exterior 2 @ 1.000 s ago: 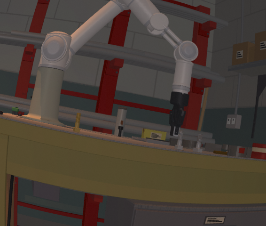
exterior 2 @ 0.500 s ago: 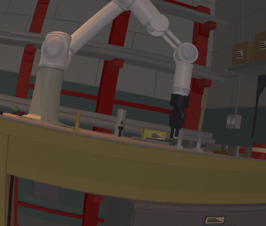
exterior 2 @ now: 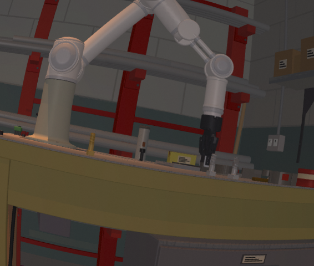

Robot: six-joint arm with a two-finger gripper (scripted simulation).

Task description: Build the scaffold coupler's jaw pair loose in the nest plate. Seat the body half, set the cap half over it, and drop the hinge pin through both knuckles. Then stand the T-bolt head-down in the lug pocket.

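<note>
A grey T-bolt (exterior 2: 211, 166) stands head-down near the front edge of the bench, and my gripper (exterior 2: 208, 160) is down behind it, open and holding nothing. A second grey bolt (exterior 2: 234, 170) stands just to its right. A brass bolt (exterior 2: 91, 144) stands far to the left near the arm's base. The nest plate (exterior 2: 177, 166) lies low behind the bolt, and its pockets are hidden by the bench edge.
Behind the work stand red scaffold posts and grey tubes. On the bench are a yellow box (exterior 2: 181, 158), a white cylinder (exterior 2: 143, 143), a red tin (exterior 2: 310, 177) and small grey blocks at the right.
</note>
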